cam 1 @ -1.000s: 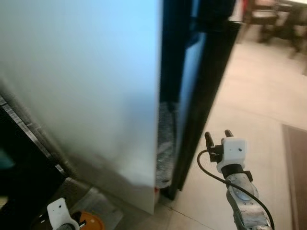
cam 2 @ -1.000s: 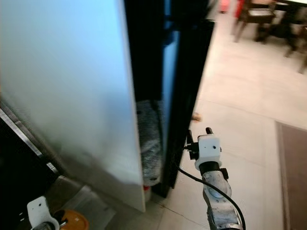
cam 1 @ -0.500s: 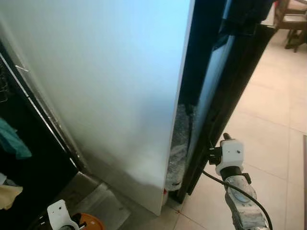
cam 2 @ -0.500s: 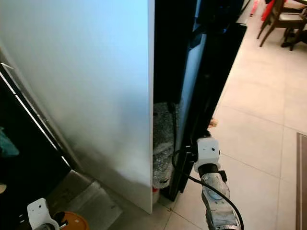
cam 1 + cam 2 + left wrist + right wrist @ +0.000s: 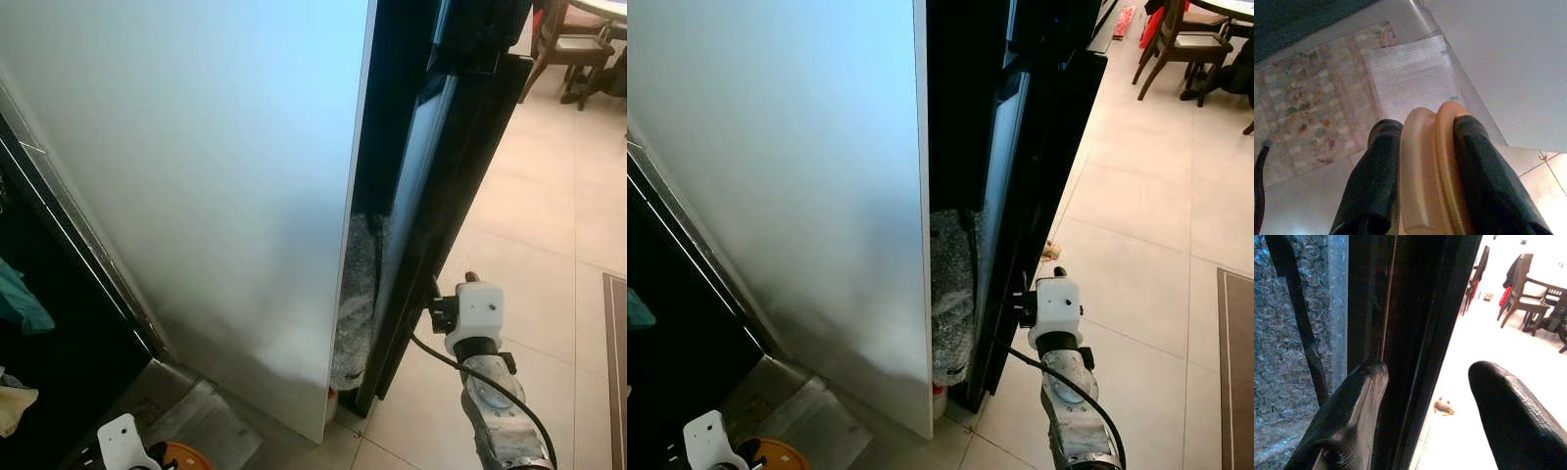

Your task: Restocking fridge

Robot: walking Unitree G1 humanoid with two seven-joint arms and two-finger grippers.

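Right wrist view: right gripper (image 5: 1425, 396) w/ fingers spread wide, straddling the edge of the black fridge door (image 5: 1038, 186); one finger (image 5: 1352, 411) sits on the inner side next to the bubble wrap (image 5: 1288, 333), the other out over the floor. Prob. placed like that to hook the door edge and swing it, since stocking needs the door out of the way first. Can't tell if a finger actually touches the door.

Left gripper (image 5: 1420, 181) hangs low at about 7 o'clock of the head view, closed on an orange disc-like item (image 5: 1427, 171), rim pinched between both fingers. Exactly what it is I can't say; likely the thing to go into the fridge, kept down and clear while the other arm deals w/ the door.

From the head cam the white fridge side panel (image 5: 196, 196) takes up 9 to 12 o'clock, w/ a dark gap btw it and the door, bubble wrap stuffed in at the bottom. Floor is pale tile (image 5: 1156, 215); a small toy-like object (image 5: 1050, 251) lies just past the door. Wooden chairs (image 5: 1176, 44) stand at 1 o'clock, well apart. Dark rug edge (image 5: 1236, 372) at 3 o'clock. Patterned mat and white sheet (image 5: 1410, 78) under the left arm.
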